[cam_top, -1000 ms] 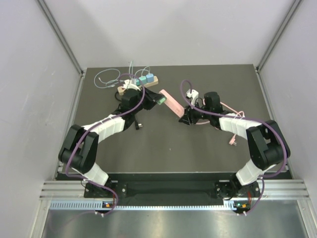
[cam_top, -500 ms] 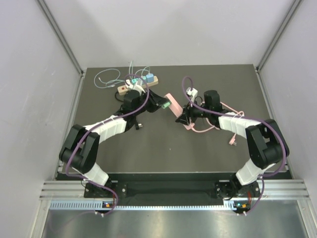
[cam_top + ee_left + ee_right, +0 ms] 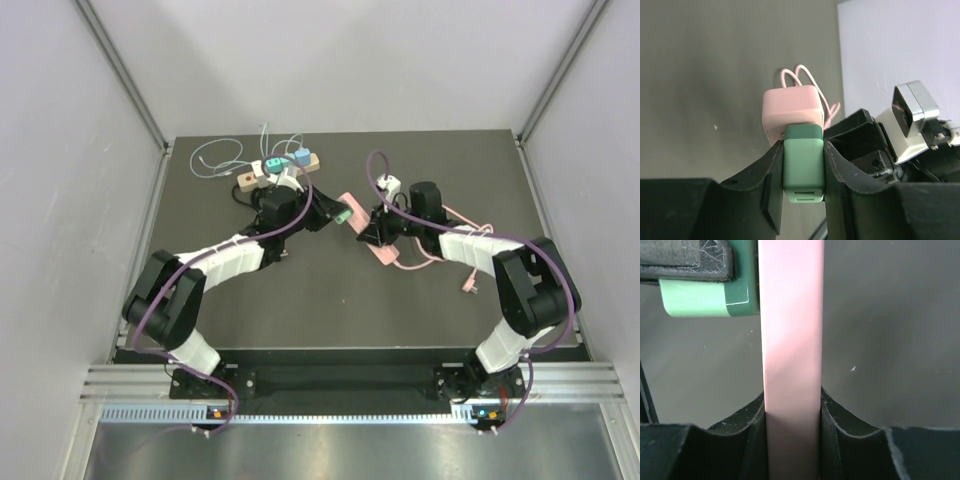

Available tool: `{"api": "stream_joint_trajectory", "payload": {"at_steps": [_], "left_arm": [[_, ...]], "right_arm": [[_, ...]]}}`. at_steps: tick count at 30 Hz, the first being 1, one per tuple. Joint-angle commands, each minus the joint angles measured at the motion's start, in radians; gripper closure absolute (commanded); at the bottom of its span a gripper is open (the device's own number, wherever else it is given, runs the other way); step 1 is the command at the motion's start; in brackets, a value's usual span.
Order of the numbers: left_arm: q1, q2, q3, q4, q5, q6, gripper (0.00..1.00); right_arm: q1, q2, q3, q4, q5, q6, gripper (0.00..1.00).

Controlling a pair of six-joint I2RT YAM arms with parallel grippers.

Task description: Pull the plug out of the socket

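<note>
My left end effector (image 3: pixel 802 150) clamps the green plug (image 3: pixel 802 172). My right end effector (image 3: pixel 792 400) clamps its pink socket strip (image 3: pixel 791 330)

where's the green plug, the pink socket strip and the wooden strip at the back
green plug (image 3: pixel 803 162), left wrist view, on the middle of its top face
pink socket strip (image 3: pixel 791 330), right wrist view, on the middle of its long face
wooden strip (image 3: pixel 245 179), top external view, on its bare left end
</note>
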Motion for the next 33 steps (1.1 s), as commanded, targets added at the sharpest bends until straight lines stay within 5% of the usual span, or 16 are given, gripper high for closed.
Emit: {"api": "stream_joint_trajectory", "payload": {"at_steps": [1, 4, 10, 22, 33], "left_arm": [[-0.058, -0.078, 0.052, -0.094, -0.154, 0.011, 1.00], [-0.093, -0.080, 0.079, -0.162, -0.247, 0.002, 1.00], [-0.104, -0.066, 0.109, -0.210, -0.181, -0.003, 1.00], [-0.015, -0.127, 0.046, -0.084, 0.193, 0.085, 1.00], [0.008, -0.201, 0.013, -0.223, 0.144, 0.077, 1.00]], "right_arm": [[0.008, -0.027, 0.035, 0.045, 0.146, 0.050, 1.00], [0.010, -0.051, 0.019, 0.055, 0.244, 0.069, 1.00], [0.010, -0.090, 0.001, 0.061, 0.353, 0.043, 1.00], [-0.099, -0.091, -0.014, 0.085, 0.037, 0.018, 1.00], [-0.119, -0.119, -0.025, 0.091, 0.207, 0.055, 1.00]]}}
